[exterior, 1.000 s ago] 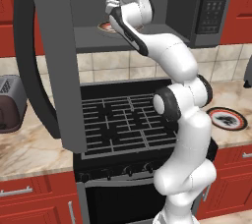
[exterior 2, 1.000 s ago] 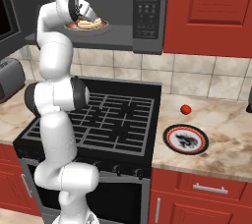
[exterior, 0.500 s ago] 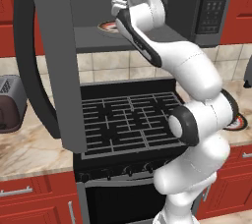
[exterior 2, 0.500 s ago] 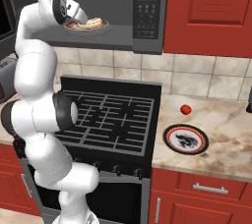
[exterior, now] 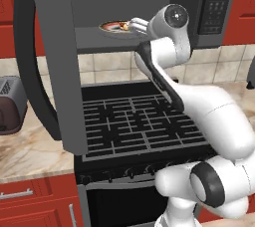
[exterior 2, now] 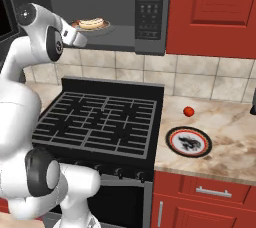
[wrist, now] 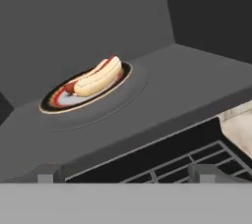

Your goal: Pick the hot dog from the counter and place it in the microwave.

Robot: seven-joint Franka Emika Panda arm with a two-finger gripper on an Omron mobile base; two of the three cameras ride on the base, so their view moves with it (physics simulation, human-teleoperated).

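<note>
Resting on a red-rimmed plate (wrist: 83, 95) in the microwave (exterior 2: 150, 14), the hot dog (wrist: 98, 76) is seen delivered.
The gripper (wrist: 125, 174), drawn clear of the cavity mouth, is released and empty. Beyond: stove (exterior 2: 102, 119); tomato (exterior 2: 188, 111) and second plate (exterior 2: 188, 142) on the counter (exterior 2: 225, 137). The microwave door (exterior: 47, 66) hangs open.

The hot dog (wrist: 97, 76) lies on a plate (wrist: 59, 101) inside the microwave (wrist: 187, 70).

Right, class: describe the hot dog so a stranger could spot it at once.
Find the microwave above the stove, its door swung open. Inside, a round plate sits on the floor. The hot dog lies on it: a tan bun with a red sausage, the one long thing there.
</note>
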